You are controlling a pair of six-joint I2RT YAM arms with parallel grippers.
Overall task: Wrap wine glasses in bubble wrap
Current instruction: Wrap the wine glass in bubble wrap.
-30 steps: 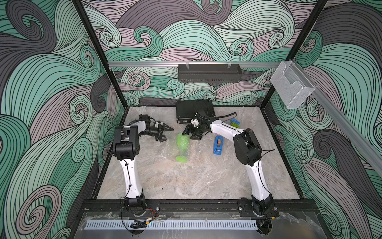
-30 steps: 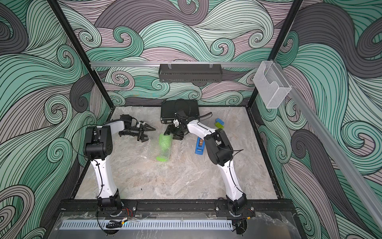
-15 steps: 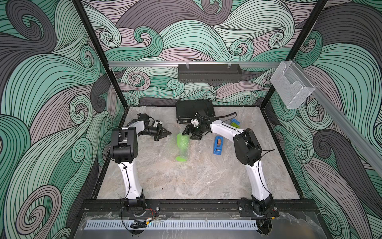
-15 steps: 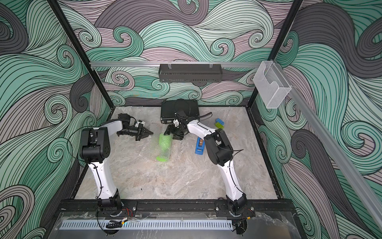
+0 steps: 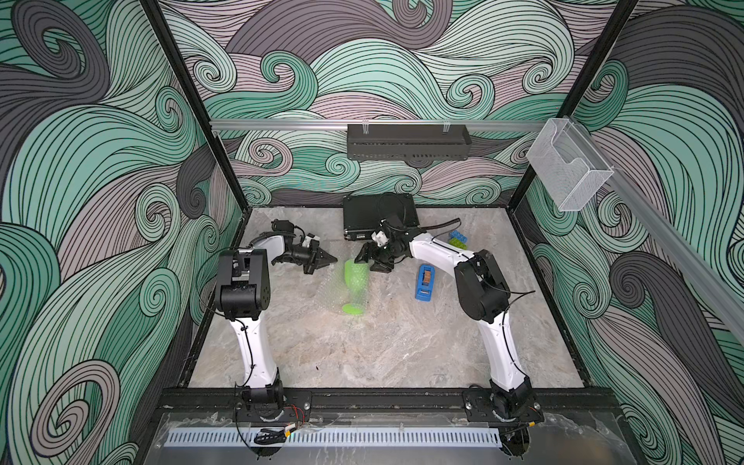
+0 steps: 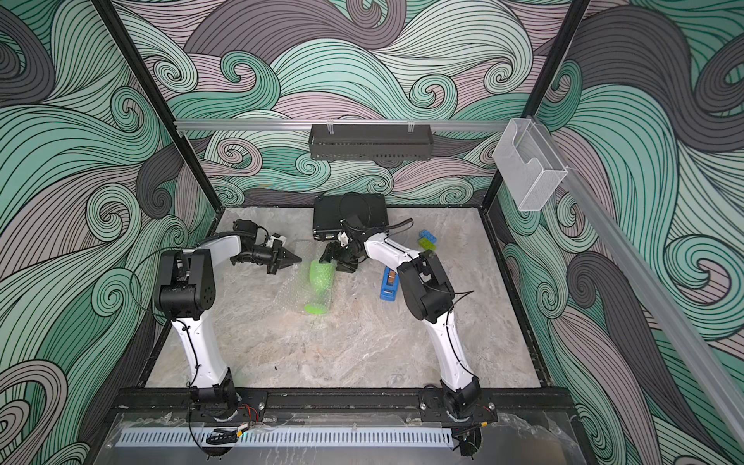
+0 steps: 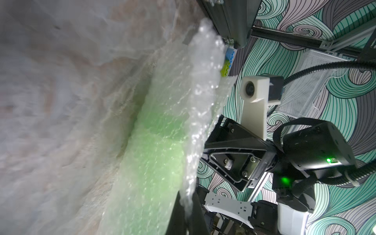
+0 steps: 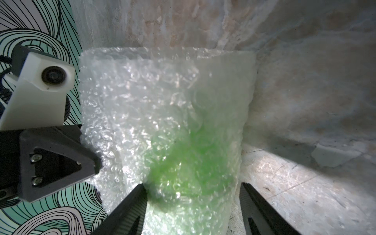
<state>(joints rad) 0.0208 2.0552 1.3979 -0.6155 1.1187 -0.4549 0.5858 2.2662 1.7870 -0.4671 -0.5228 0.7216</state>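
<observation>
A lime-green wine glass [image 5: 354,282] [image 6: 320,280] lies on its side on the marble with its foot toward the front. The clear bubble wrap [image 5: 328,294] [image 6: 292,290] lies under it and is folded over its bowl. My left gripper [image 5: 332,259] [image 6: 298,257] is at the wrap's far-left edge. In the left wrist view this left gripper [image 7: 187,203] is shut on a pinched fold of bubble wrap [image 7: 199,71] beside the green wine glass [image 7: 154,162]. My right gripper [image 5: 368,261] [image 8: 193,185] is open and straddles the wrapped bowl [image 8: 189,162]. One finger touches the wrap; the other stands clear of it.
A blue tape dispenser [image 5: 424,284] lies right of the glass, close to the right forearm. Blue and green toy bricks [image 5: 459,239] sit at the back right. A black box [image 5: 378,215] stands against the back wall, just behind the right gripper.
My left gripper was open a second ago and has shut on the wrap's edge. The right gripper and the glass have stayed where they were.
</observation>
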